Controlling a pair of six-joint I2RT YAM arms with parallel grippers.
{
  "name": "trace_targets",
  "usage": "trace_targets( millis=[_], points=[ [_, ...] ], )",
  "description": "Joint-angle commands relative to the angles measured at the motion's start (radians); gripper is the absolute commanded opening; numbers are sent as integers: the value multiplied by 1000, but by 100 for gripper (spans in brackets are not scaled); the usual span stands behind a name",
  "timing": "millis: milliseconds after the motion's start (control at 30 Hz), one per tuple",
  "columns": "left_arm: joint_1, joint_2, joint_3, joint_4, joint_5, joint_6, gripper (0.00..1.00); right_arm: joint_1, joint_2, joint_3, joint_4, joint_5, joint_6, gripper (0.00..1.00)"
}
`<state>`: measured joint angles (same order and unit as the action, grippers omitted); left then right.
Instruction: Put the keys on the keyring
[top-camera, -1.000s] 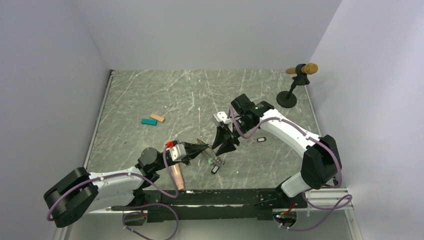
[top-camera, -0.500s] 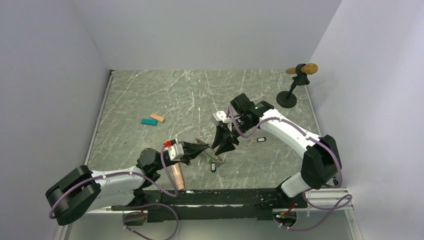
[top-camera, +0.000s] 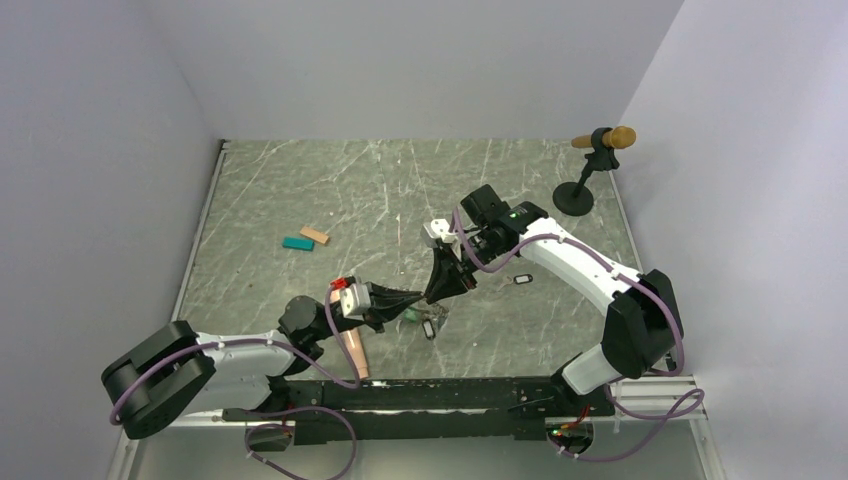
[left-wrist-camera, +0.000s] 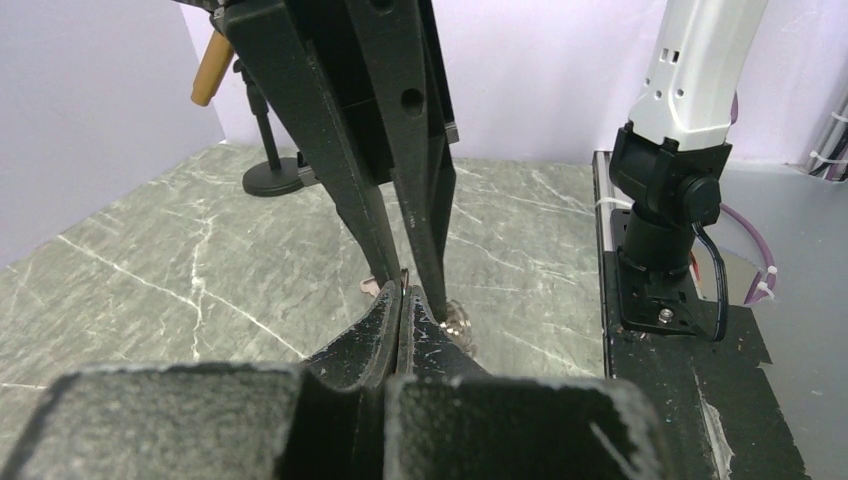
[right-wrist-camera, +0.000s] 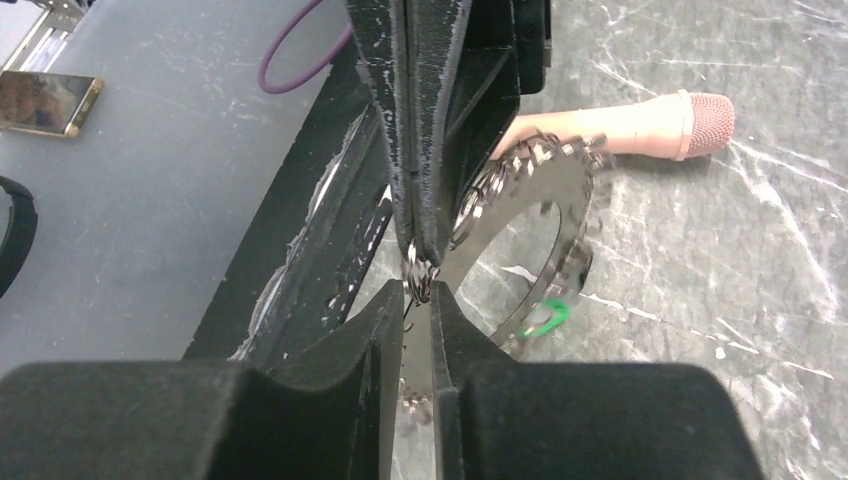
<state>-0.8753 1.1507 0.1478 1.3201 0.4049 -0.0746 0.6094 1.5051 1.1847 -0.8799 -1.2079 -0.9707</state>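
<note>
1. the left pincer (top-camera: 408, 297) reaches in low over the tabletop (top-camera: 300, 190), and its tip meets the tip of the right pincer (top-camera: 438, 292), which comes towards it tilted only slightly downward.
2. in the left wrist view the left pincer (left-wrist-camera: 402, 300) has its two fingers pressed together, with a thin strand of metal clamped between the tips.
3. that metal belongs to the keyring (right-wrist-camera: 550, 170), a flat grey metal ring with small rings along its edge that hangs from the left pincer's tip and bows out to one side of it.
4. in the right wrist view the right pincer (right-wrist-camera: 418, 320) has its fingers only a narrow slit apart.
5. a small coil of the keyring sits right at the mouth of that slit, just where the left pincer's closed tips end. i cannot tell whether the right fingers (right-wrist-camera: 385, 330) actually pinch it.
6. a green key (right-wrist-camera: 543, 318) shows at the low end of the loop, beside the right pincer.
7. from above, the keys (top-camera: 430, 326) lie bunched just below the spot where the two pincers meet.
8. one dark key (top-camera: 521, 279) lies alone on the tabletop, near the right pincer on the side away from the left one.
9. a peach tube (right-wrist-camera: 620, 120) with a pink end lies beyond the loop, close by the left arm.
10. a teal block (top-camera: 297, 243) and a tan block (top-camera: 315, 236) lie side by side, well apart from both pincers.
</note>
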Motion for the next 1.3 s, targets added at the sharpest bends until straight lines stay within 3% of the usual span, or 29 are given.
trace_targets(
  millis=[0,367,767,1167,1267],
  points=[
    [-4,-3,27,119,-9,-23,0,5,-15,38,37,-31,7,16],
    [-4,-29,23,45,-15,-11,0,4,-15,45,40,-39,27,17],
    [-4,-49,17,8,-32,-22,0,-1,-20,47,53,-22,42,29],
    [-4,-62,9,-4,-44,-25,0,-3,-16,45,65,-25,62,21],
    [-4,-63,6,-4,-46,-28,0,-3,-14,44,65,-24,64,15]
  ],
)
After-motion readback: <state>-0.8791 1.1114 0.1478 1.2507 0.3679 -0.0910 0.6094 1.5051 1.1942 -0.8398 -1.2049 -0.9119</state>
